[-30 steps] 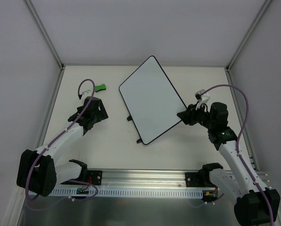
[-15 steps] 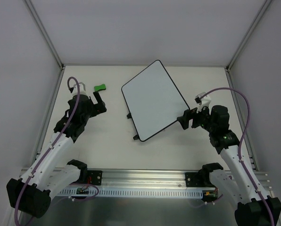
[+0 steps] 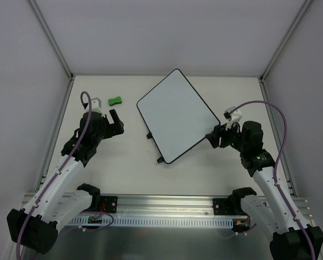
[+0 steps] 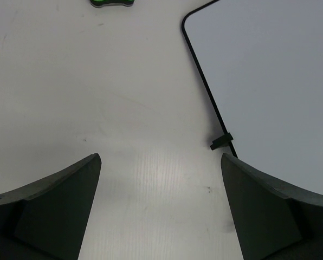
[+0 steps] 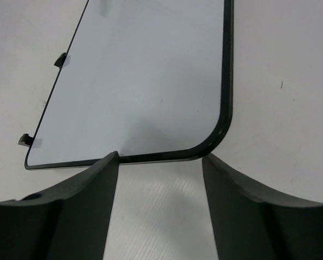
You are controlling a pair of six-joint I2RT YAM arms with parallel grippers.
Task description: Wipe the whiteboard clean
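The whiteboard [image 3: 175, 115] lies tilted on the table, white and blank, with a thin black frame and two small black feet on its near-left edge. It also shows in the left wrist view [image 4: 275, 97] and the right wrist view [image 5: 145, 81]. My right gripper [image 3: 212, 135] is open and empty, its fingertips right at the board's right corner [image 5: 218, 132]. My left gripper [image 3: 114, 120] is open and empty over bare table, left of the board. A small green eraser [image 3: 115, 100] lies beyond the left gripper, also at the top of the left wrist view [image 4: 111, 3].
Grey walls with metal posts enclose the table on the left, right and back. An aluminium rail [image 3: 161, 208] with the arm bases runs along the near edge. Purple cables loop off both arms.
The whiteboard has shifted and turned slightly on the table at the right gripper. The left arm raised and turned its gripper, which is still about as near the eraser.
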